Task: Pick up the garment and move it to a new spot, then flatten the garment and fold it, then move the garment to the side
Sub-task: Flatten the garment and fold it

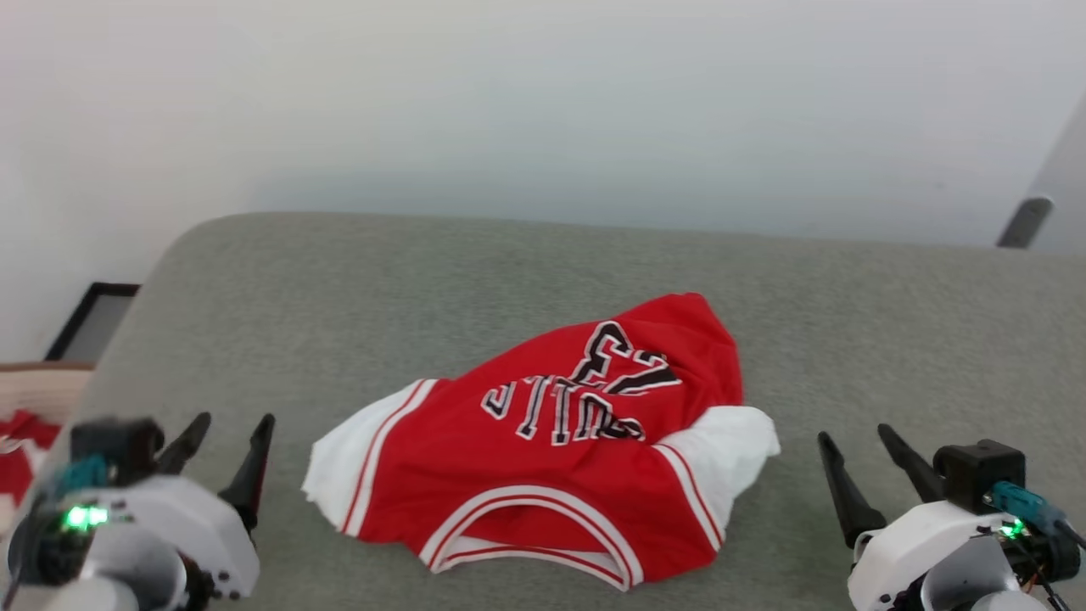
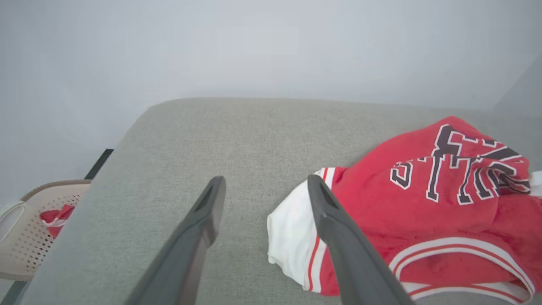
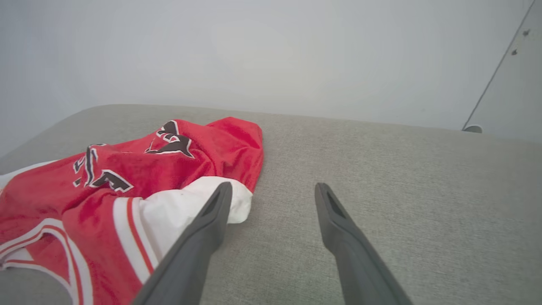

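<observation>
The garment (image 1: 560, 441) is a red jersey with white side panels, striped trim and black lettering, lying crumpled face up in the middle of the grey cushioned surface (image 1: 424, 280), neck opening towards me. My left gripper (image 1: 231, 445) hovers open to its left, a short gap from the white panel. My right gripper (image 1: 857, 450) stands open to its right. In the left wrist view the garment (image 2: 423, 199) lies right of the open left gripper (image 2: 264, 186). The right wrist view has the garment (image 3: 127, 186) left of the open right gripper (image 3: 273, 190).
A beige perforated basket (image 2: 25, 237) holding a red-and-white cloth (image 2: 57, 218) sits on the floor past the surface's left edge. A pale wall rises behind. A dark skirting strip runs along the foot of the wall at the far left. Bare grey surface spreads on both sides of the garment.
</observation>
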Motion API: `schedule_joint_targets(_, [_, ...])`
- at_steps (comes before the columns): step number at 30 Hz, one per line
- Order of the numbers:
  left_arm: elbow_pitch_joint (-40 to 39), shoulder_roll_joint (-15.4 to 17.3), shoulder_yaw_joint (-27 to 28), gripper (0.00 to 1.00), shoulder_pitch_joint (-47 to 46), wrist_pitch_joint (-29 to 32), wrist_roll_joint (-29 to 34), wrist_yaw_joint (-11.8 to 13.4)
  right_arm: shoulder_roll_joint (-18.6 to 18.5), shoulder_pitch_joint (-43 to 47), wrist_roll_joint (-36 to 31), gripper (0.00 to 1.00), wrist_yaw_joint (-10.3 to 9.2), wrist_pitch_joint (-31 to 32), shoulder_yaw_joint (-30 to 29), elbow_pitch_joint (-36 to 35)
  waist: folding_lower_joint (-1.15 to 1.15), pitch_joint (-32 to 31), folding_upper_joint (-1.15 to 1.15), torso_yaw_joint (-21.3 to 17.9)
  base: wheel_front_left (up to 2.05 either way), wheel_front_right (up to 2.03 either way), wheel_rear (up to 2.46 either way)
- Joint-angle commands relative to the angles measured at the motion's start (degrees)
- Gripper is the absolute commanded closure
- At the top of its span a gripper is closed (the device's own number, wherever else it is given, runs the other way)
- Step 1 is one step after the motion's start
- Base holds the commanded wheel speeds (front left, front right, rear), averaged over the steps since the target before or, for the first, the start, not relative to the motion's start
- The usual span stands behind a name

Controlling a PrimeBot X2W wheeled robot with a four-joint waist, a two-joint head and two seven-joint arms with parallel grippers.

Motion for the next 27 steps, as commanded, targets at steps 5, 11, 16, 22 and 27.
schedule_joint_targets(5, [-1.6,-2.1,1.7,0.00,5.7,-10.3,1.9,1.5,-0.8,-1.8,2.8,0.00,-0.03,5.4,1.7,1.4,0.00,-1.0,0.00,4.2,0.00,0.00,0.00])
schedule_joint_targets(11, [-2.1,-5.5,3.8,0.00,9.2,-18.0,3.4,2.8,-1.1,-4.2,4.8,0.00,-0.04,12.6,1.5,3.5,0.00,0.1,0.00,7.4,0.00,0.00,0.00])
schedule_joint_targets(16, [-2.4,-9.3,6.3,0.00,10.7,-19.0,5.1,2.6,-1.0,-6.2,5.2,0.00,-0.04,17.8,0.5,5.1,0.00,1.8,0.00,9.8,0.00,0.00,0.00])
schedule_joint_targets(22, [-3.5,-14.2,10.5,0.00,11.5,-19.1,8.7,0.9,-0.7,-7.9,4.4,0.00,-0.03,22.0,-0.7,7.3,0.00,3.6,0.00,12.1,0.00,0.00,0.00])
schedule_joint_targets(27, [-3.1,-18.5,14.4,0.00,11.6,-19.1,11.5,-1.8,-0.4,-9.4,3.4,0.00,-0.03,25.2,-1.2,10.5,0.00,4.8,0.00,13.7,0.00,0.00,0.00])
